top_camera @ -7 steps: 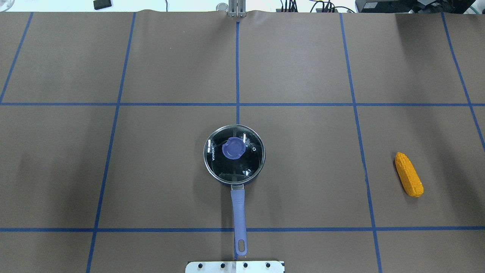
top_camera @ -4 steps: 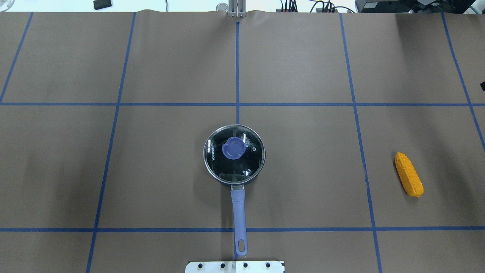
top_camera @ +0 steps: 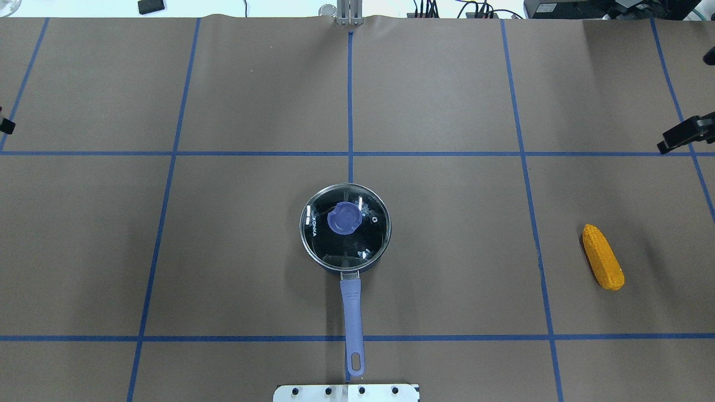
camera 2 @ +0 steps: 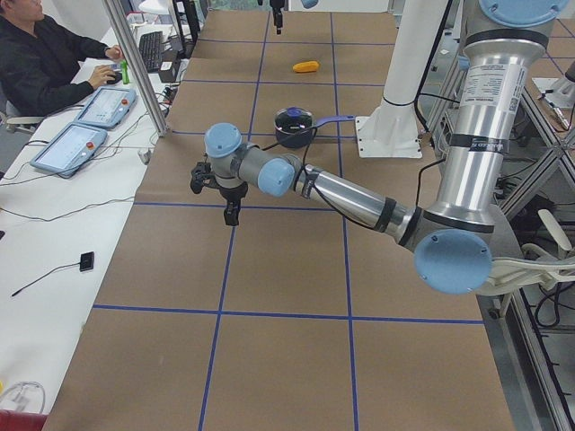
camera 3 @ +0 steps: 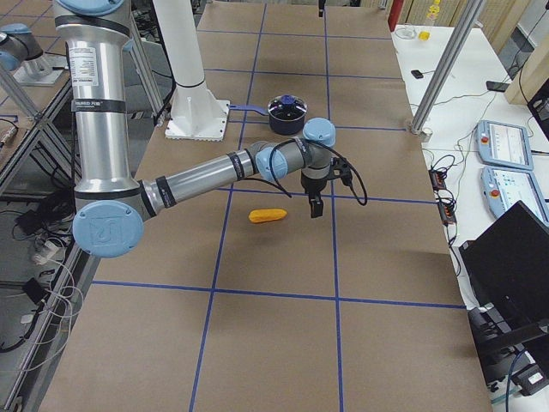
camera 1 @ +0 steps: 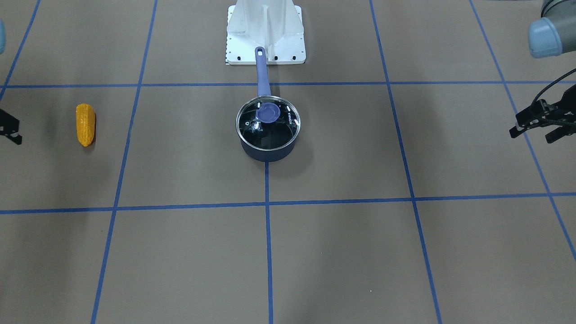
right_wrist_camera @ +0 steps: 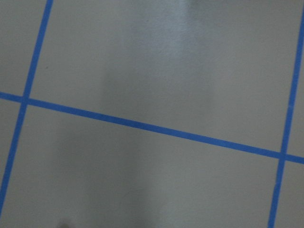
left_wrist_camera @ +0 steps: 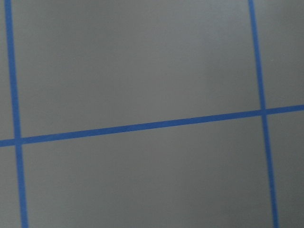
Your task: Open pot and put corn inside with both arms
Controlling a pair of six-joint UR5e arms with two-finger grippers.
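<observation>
Brown paper covers the counter [top_camera: 234, 262], and nothing of the job shows as done. The pot [camera 1: 267, 154] sits in the middle of the counter, its handle [top_camera: 352, 318] pointing toward the robot's edge. The glass lid [top_camera: 363, 245] is fully seated on the rim, with its knob [top_camera: 343, 218] untouched.

The corn [top_camera: 602, 257] lies flat on the paper toward the right-hand edge, well apart from the pot, and nothing is touching it.

The left gripper [camera 1: 532, 135] hovers over the counter's left edge, far from the lid. Its two fingers are spread apart and nothing is between them. The right gripper [top_camera: 682, 135] hangs near the right edge, farther from the robot than the corn and not touching it. Its fingers are spread wide apart. Both wrist cameras show only bare paper and blue tape lines [left_wrist_camera: 142, 126].

As I judge it, every step is left to do. The lid must be gripped by its knob and lifted clear. The corn must be picked up, carried to the middle and let down into the pot.
</observation>
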